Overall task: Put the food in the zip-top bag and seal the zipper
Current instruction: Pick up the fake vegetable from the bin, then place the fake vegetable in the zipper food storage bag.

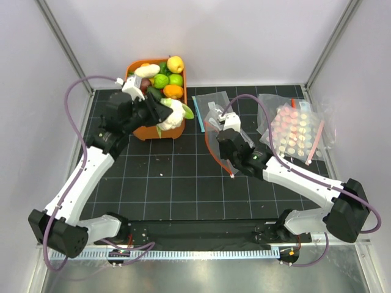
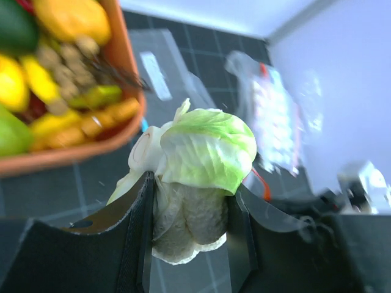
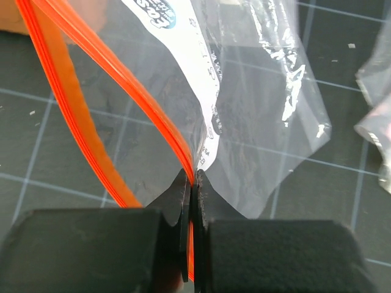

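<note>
- Black gridded mat (image 1: 177,183) covers the table, with pale walls and a metal frame around it.
- An orange bin (image 1: 146,132) sits at the far left of the mat, heaped with toy fruits (image 1: 168,79) in yellow, green and orange.
- The left gripper (image 2: 190,201) has its jaws about half apart and pressed against both sides of a white-and-green cauliflower (image 2: 204,146).
- From above, the cauliflower (image 1: 173,115) is raised at the bin's near right corner, with its leaves pointing toward the middle of the mat.
- The right gripper (image 3: 193,183) is pinched fully closed on the orange-red zipper (image 3: 73,116). The strip runs straight in between its fingers.
- The zip-top bag (image 1: 215,113) lies crinkled near the centre of the mat, right of the bin. Its mouth gapes, and one zipper strip bows out to the left in the right wrist view.
- A flat clear bag with a white label (image 2: 160,67) lies beside the bin.
- A clear bag of pink and orange discs (image 1: 293,131) rests at the far right.
</note>
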